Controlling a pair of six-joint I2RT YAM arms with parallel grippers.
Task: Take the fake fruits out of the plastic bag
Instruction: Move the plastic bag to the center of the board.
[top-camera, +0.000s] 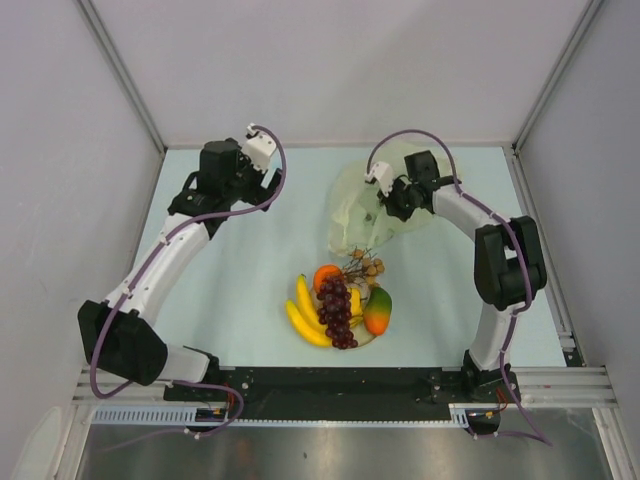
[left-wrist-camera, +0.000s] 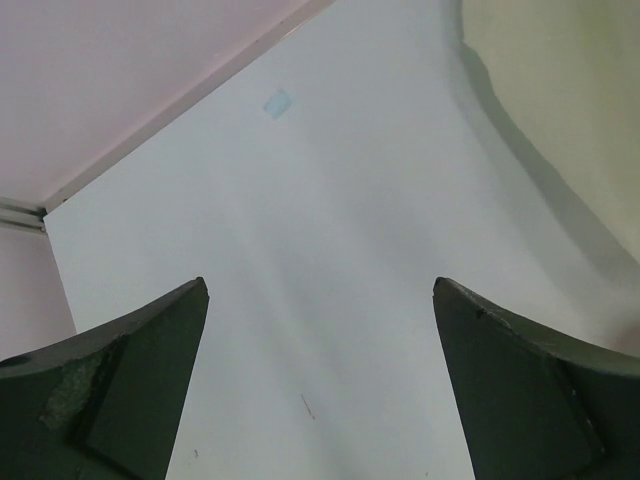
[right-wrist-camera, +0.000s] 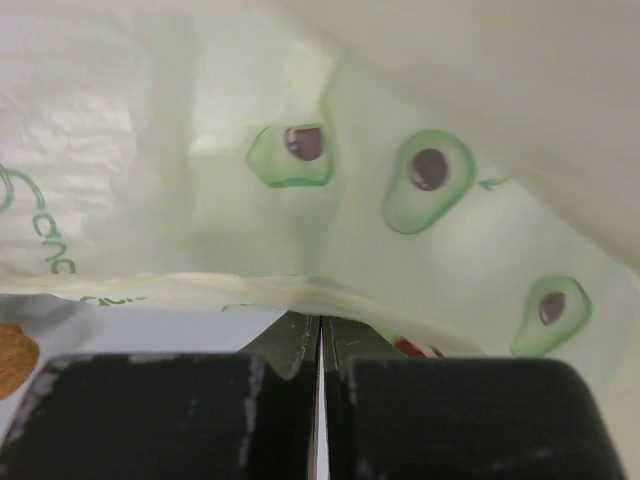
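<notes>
Plastic bag (top-camera: 350, 205), one, pinched in right tool (right-wrist-camera: 320, 338), left tool (left-wrist-camera: 320, 290) wide open, one orange (top-camera: 326, 276), one mango (top-camera: 378, 311)

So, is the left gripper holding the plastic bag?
No, the left gripper is open with nothing in it, and the plastic bag lies off to its side.

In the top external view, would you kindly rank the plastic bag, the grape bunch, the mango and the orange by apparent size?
1. plastic bag, by far the largest
2. grape bunch
3. mango
4. orange, smallest as seen, though the grapes partly hide it, so its place after the mango is less sure
</notes>
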